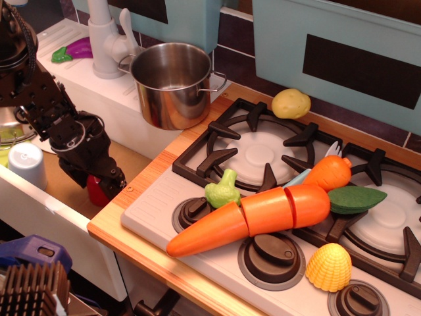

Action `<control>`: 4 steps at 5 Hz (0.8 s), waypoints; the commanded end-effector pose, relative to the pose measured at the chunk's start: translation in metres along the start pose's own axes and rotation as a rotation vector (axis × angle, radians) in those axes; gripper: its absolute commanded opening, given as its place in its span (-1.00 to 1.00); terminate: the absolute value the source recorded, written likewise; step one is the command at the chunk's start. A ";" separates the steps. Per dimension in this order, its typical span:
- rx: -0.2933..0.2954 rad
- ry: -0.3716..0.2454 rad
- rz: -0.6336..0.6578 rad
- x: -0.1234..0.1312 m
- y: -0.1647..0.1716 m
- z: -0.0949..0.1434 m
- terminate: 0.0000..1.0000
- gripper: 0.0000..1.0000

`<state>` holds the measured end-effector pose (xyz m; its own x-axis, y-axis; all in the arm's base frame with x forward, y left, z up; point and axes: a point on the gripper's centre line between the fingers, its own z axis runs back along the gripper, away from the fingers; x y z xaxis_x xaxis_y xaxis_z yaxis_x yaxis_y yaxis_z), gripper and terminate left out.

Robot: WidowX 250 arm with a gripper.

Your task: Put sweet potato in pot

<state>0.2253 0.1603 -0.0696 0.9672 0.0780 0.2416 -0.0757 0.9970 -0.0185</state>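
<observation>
Gripper point(108, 181) sits low over the sweet potato point(96, 189); jaw opening cannot be told. Grasping step looks underway; next, a lift toward the pot point(172, 84).

**Steel, plastic and pale wood**

The pot point(172, 84) is polished, mirror-bright metal. The sliced carrot point(253, 216) and sweet potato point(97, 190) look like smooth, glossy plastic. The hand point(105, 179) is matt black. The surface point(141, 248) has a pale wood-grain edge; the burner grates point(253, 148) are matt dark brown.
</observation>
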 end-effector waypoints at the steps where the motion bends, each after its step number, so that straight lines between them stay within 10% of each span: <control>1: 0.023 -0.029 0.003 0.012 0.006 0.002 -1.00 -1.00; 4: 0.172 0.030 0.010 0.042 -0.015 0.086 -1.00 -1.00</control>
<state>0.2414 0.1388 0.0260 0.9848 0.0870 0.1503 -0.1099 0.9823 0.1518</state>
